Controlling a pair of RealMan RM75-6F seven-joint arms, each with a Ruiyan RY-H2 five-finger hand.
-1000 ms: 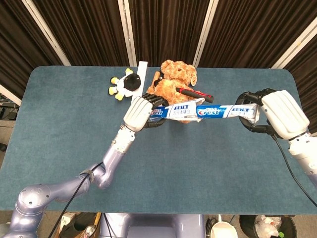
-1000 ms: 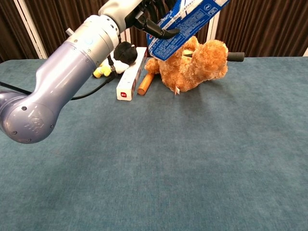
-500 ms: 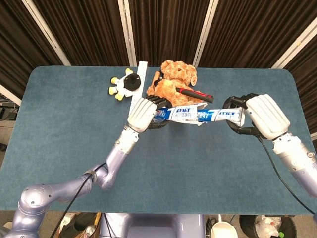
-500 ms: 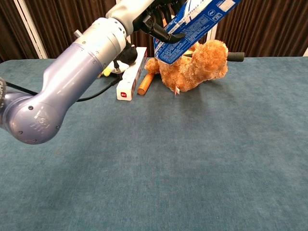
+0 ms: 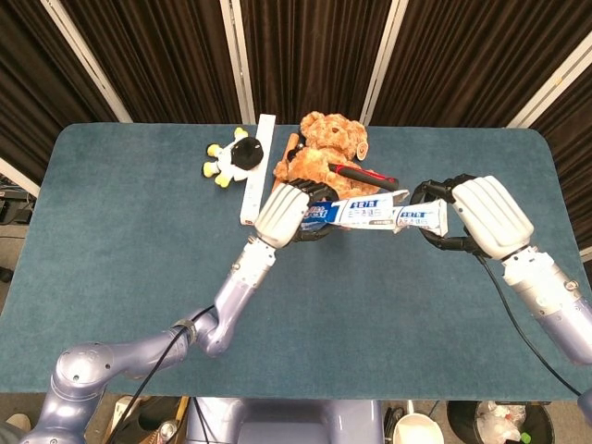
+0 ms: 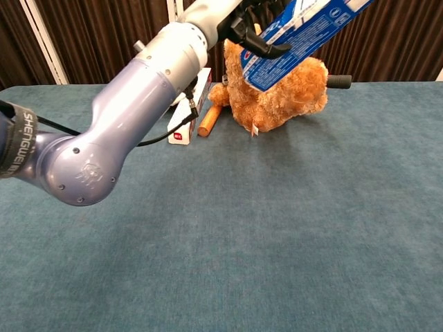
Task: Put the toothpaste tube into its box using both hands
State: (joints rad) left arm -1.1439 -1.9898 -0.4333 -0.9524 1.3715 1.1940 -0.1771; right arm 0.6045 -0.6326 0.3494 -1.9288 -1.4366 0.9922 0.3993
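Observation:
In the head view my left hand (image 5: 283, 213) grips the left end of the blue and white toothpaste box (image 5: 356, 213), held tilted above the table in front of the teddy bear. My right hand (image 5: 479, 217) holds the toothpaste tube (image 5: 421, 217) by its right end. The tube's other end sits inside the box's open right mouth, so the two form one straight line. In the chest view the box (image 6: 304, 31) hangs tilted at the top edge, with the left hand's fingers (image 6: 259, 43) curled round it. The right hand is outside that view.
A brown teddy bear (image 5: 324, 148) lies at the table's back, with a red-handled tool (image 5: 363, 173) across it. To its left are a long white box (image 5: 259, 166), a wooden handle (image 6: 208, 121) and a yellow and black toy (image 5: 229, 159).
Both hands have moved closer together and the tube has slid further into the box, so less of it shows. My left hand has shifted right with the box.

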